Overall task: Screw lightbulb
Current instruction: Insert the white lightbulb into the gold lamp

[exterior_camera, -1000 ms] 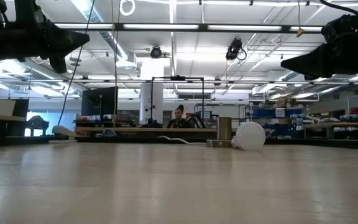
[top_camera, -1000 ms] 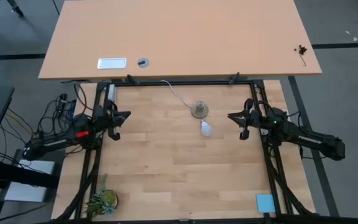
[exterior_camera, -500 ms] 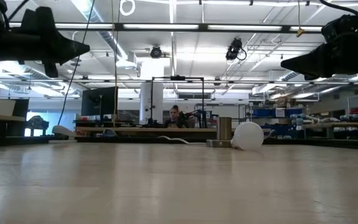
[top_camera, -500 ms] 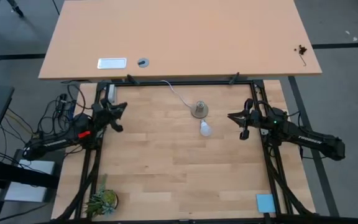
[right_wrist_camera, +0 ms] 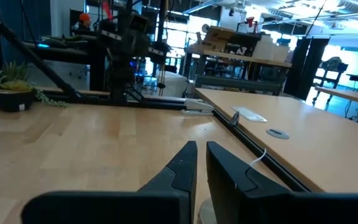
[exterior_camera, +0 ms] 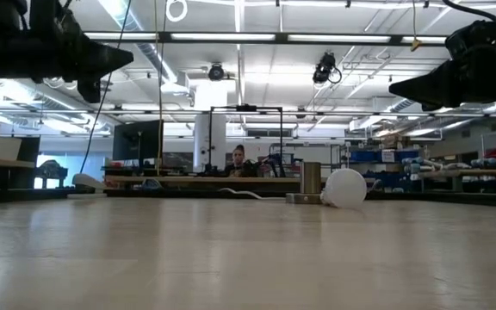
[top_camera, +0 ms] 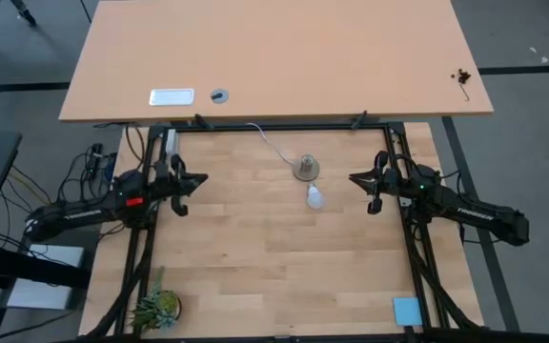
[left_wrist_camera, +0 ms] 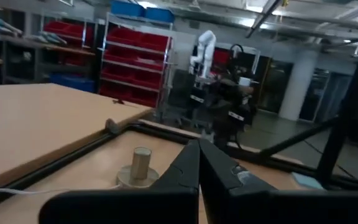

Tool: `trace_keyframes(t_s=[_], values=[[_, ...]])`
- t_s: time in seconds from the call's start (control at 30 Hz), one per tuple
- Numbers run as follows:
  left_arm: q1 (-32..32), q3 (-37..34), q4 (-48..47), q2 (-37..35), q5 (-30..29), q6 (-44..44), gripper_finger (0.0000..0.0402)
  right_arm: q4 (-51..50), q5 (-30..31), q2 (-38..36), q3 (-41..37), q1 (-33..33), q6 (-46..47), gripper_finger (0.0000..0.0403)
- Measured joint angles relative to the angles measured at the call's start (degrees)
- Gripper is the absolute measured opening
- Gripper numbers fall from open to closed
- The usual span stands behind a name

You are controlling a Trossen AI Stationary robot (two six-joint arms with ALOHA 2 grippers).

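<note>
1. The lightbulb (top_camera: 315, 197) lies on its side on the wooden tabletop (top_camera: 274, 267), near the middle, free of both arms; in the low view it shows as a white globe (exterior_camera: 345, 187).
2. Just beside it, toward the far edge, stands the grey socket (top_camera: 305, 170) — upright, its white cord (top_camera: 270, 140) running off to the far frame rail. In the low view the bulb seems to touch the socket's base; from above I cannot tell whether they meet.
3. The right tool (top_camera: 361, 180) hangs above the tabletop's right edge, well apart from the bulb, its fingers nearly together with only a slim gap and nothing between them.
4. The left tool (top_camera: 196, 178) hangs over the left edge, closed and empty — its fingers (left_wrist_camera: 191, 168) meet.
5. A small potted plant (top_camera: 155, 308) sits at the near left corner, a blue pad (top_camera: 406, 311) at the near right.
</note>
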Motion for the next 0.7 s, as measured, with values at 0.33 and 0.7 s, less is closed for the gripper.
trace_keyframes(t_s=[0.33,0.7], values=[[0.0,12.7,-8.7,14.1,6.2,7.8,0.0006,0.0,0.0,0.0,0.0,0.0,0.0,0.0045],[0.0,18.5,-9.3,26.4,6.4,13.3,0.0006,0.0,0.0,0.0,0.0,0.0,0.0,0.0045]])
